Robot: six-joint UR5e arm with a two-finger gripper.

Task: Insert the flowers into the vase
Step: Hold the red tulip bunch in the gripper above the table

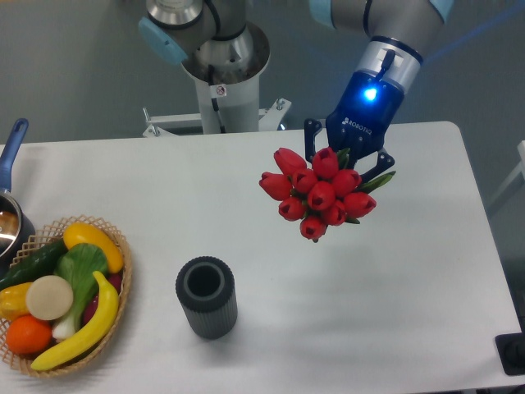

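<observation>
Vase [206, 296]: upright on the table [410, 287] near the front edge, mouth empty, basket [115, 246] of toy produce to its left. Flowers [318, 193]: held aloft, well apart, farther back, gripper [349, 160] closed on the bunch. Step: carrying; next, likely centre stems above the mouth and lower.

White table [394, 271] carries the dark ribbed vase [206, 296] upright near the front, a wicker basket [123, 283] of toy produce at left, a pot [10, 215] at the left edge.

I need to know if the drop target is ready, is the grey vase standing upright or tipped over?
Upright. The vase stands on its base on the table, its round mouth facing up and nothing visible inside.
</observation>
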